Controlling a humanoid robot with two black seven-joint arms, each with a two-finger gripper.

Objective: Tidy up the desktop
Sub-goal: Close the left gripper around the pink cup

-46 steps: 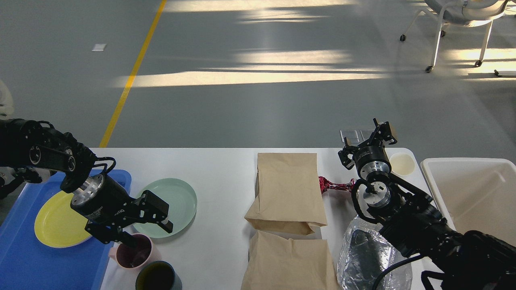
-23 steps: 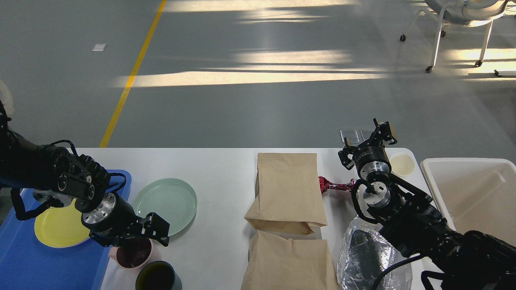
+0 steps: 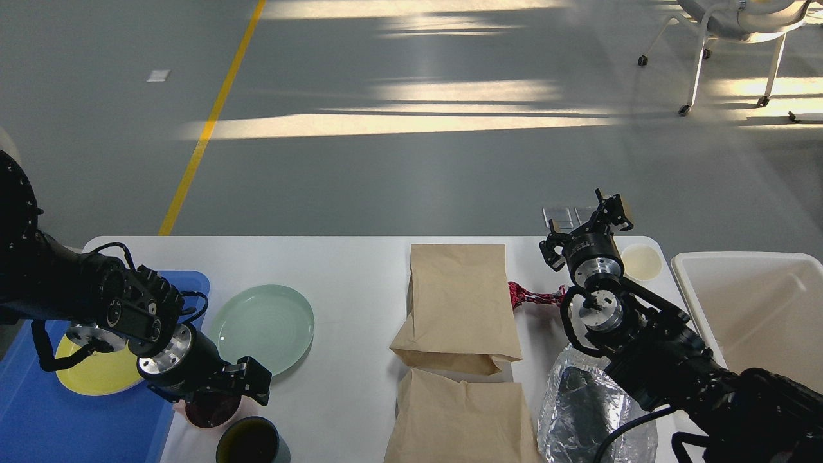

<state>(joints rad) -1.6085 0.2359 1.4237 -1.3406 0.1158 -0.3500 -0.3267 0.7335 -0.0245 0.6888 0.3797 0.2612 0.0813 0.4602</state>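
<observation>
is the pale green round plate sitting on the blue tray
No, the pale green round plate lies on the white desktop just right of the blue tray, which holds the yellow round plate.

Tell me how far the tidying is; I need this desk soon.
Done: only a yellow plate sits in the blue tray. In hand: the left tool is down at the pink cup; grip unclear. Left: green plate, dark cup, two paper bags, foil pack, red wrapper. The bin looks empty.
</observation>
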